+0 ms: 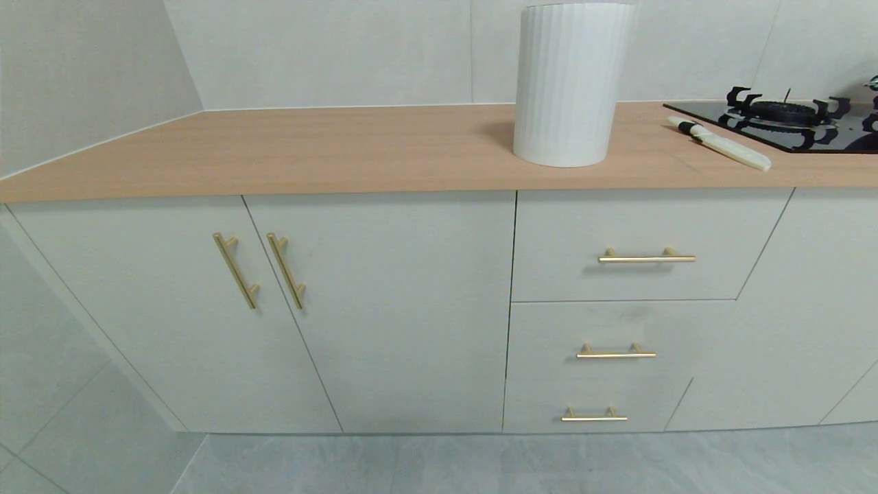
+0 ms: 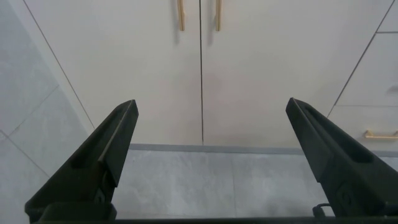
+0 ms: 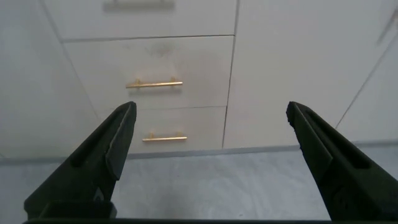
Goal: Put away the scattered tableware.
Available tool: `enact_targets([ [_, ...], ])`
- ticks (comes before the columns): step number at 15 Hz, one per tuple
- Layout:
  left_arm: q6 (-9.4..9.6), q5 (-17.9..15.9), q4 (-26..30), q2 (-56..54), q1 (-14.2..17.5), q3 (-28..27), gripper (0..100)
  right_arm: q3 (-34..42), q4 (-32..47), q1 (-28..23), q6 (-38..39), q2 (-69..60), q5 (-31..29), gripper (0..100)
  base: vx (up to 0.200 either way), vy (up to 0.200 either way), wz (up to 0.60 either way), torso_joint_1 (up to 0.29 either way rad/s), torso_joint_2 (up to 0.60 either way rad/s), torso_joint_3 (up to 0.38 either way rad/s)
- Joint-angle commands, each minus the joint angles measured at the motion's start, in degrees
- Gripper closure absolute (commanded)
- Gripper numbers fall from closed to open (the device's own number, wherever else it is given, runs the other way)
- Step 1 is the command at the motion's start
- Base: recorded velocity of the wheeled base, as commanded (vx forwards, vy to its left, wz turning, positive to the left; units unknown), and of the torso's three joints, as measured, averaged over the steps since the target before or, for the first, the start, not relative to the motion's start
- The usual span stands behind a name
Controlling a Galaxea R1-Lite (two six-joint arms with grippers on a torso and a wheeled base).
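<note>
Left gripper [image 2: 211,104] and right gripper [image 3: 210,107] are matte dark grey, tapering wedges.

— Where are you standing?
— In a kitchen. Before me are a gas hob [image 1: 789,120] and a wood-look countertop [image 1: 309,151] over cupboard doors [image 1: 384,309] and brass-handled drawers [image 1: 617,233], with a tiled wall [image 1: 343,48] behind.

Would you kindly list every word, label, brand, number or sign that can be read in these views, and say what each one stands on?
None: no readable text shows anywhere.
The white ribbed container, the knife, the hob, the countertop, the cabinet doors and the drawers all look plain and unmarked.
The dark band on the knife carries no lettering that can be made out.
</note>
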Motion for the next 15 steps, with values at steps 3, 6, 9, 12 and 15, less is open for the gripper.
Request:
enact_targets([
  [3, -0.14, 0.01, -0.03, 0.02, 0.02, 0.00, 0, 0.01, 0.18, 0.04, 2.71, 0.11, 0.09, 0, 0.000, 0.000, 0.00, 0.000, 0.00, 0.000],
  [6, -0.05, 0.01, -0.03, 0.02, 0.02, 0.00, 0, 0.01, 0.18, 0.04, 2.71, 0.11, 0.09, 0, 0.000, 0.000, 0.00, 0.000, 0.00, 0.000],
  [9, -0.32, 0.01, -0.03, 0.02, 0.02, 0.00, 0, 0.01, 0.18, 0.04, 2.80, 0.11, 0.09, 0, 0.067, 0.000, 0.00, -0.001, 0.00, 0.001],
  [12, -0.32, 0.01, -0.03, 0.02, 0.02, 0.00, 0, 0.01, 0.18, 0.04, 2.80, 0.11, 0.09, 0, 0.200, 0.000, 0.00, -0.002, 0.00, -0.001],
  [15, -0.32, 0.01, -0.03, 0.02, 0.02, 0.00, 0, 0.01, 0.18, 0.04, 2.71, 0.11, 0.09, 0, 0.200, 0.000, 0.00, 0.004, 0.00, -0.002],
])
